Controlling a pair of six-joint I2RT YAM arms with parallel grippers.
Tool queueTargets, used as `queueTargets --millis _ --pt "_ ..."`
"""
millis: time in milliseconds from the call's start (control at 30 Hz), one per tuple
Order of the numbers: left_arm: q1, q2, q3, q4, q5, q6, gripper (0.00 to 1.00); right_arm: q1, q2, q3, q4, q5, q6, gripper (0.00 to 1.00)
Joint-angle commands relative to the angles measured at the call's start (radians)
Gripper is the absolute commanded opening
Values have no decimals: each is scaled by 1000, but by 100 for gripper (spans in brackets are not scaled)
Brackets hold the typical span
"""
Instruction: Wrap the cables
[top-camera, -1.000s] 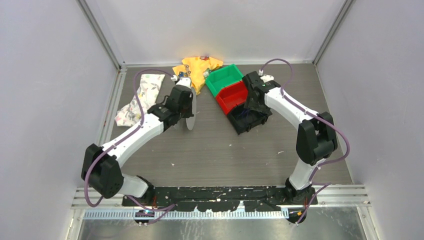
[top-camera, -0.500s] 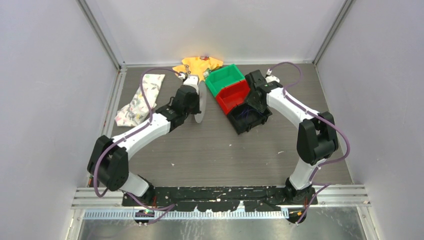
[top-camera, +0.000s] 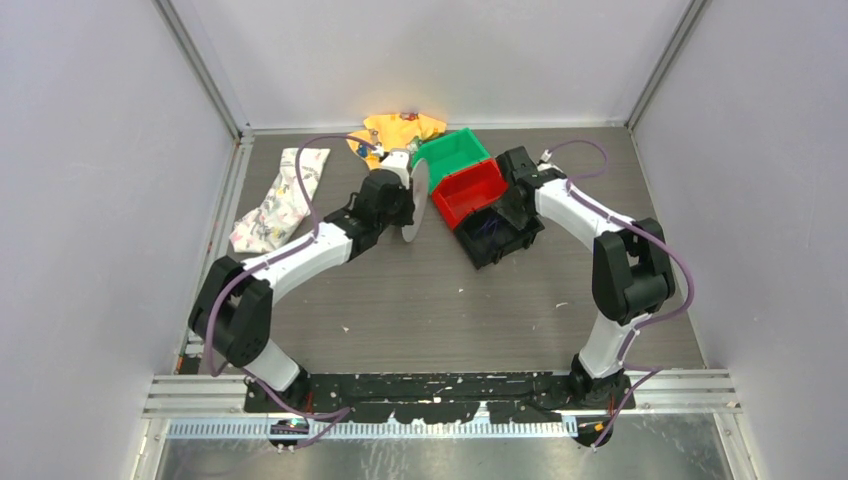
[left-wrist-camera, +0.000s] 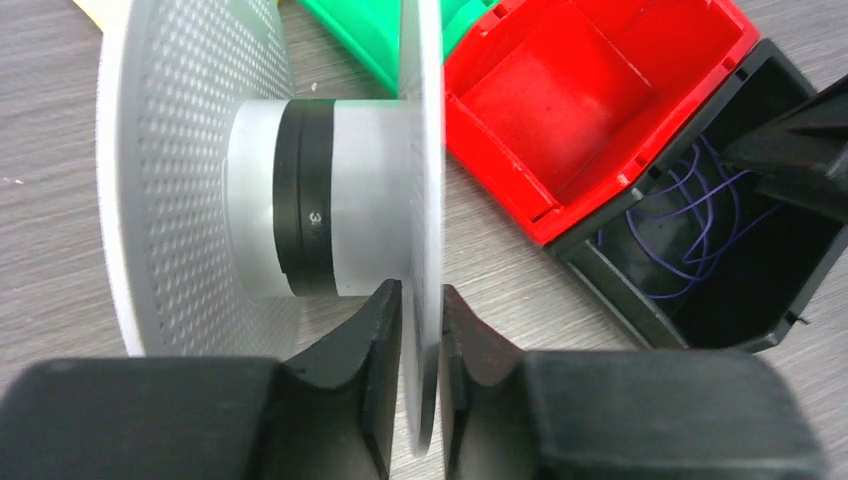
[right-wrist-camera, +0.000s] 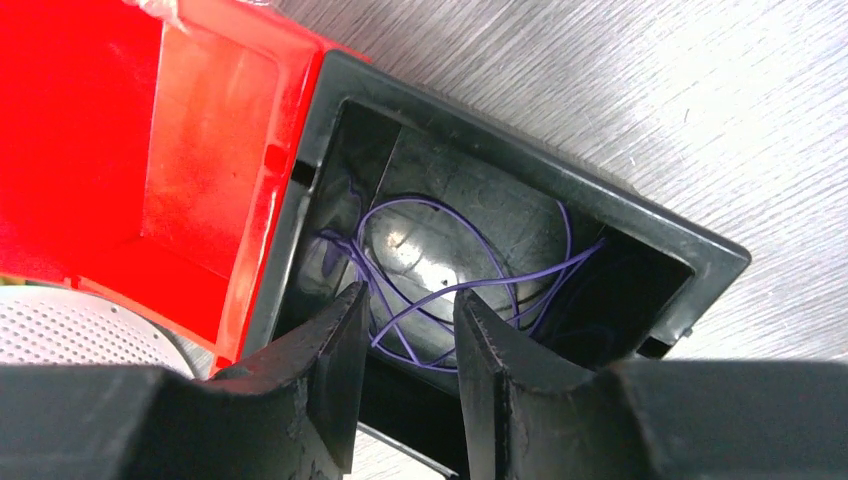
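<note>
The cable (right-wrist-camera: 470, 232) is a thin purple wire lying in loose loops inside a black bin (right-wrist-camera: 640, 210); it also shows in the left wrist view (left-wrist-camera: 690, 210). My right gripper (right-wrist-camera: 410, 310) is open, just above the bin's opening, with the loops showing between its fingers and nothing held. My left gripper (left-wrist-camera: 421, 300) is shut on the thin flange of a white-grey plastic spool (left-wrist-camera: 420, 150) with a black band on its hub (left-wrist-camera: 300, 210). It holds the spool (top-camera: 415, 200) upright just left of the red bin. The right gripper (top-camera: 512, 205) is over the black bin (top-camera: 500, 240).
A red bin (top-camera: 468, 192) and a green bin (top-camera: 450, 160) stand in a row against the black one. A yellow cloth (top-camera: 395, 130) lies at the back, a white patterned cloth (top-camera: 280, 195) at the left. Walls enclose the table.
My left arm has carried the spool to the right and farther back, up beside the red bin. My right gripper has stayed over the black bin.
</note>
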Motion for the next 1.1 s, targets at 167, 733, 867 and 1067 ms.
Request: queueTargets --millis 167,733,867,1067 --pt "-7 4 108 -75 56 1 54 -40 12 -26 73 -51 36 29" --pt "-7 -99 251 -255 106 3 61 -44 -239 3 8 2 -117 0" --pt "-7 -131 269 -278 105 8 62 -45 -306 41 -5 -35 -180 0" --pt "-7 -157 371 -420 111 33 65 -45 -380 155 -37 -87 -283 0"
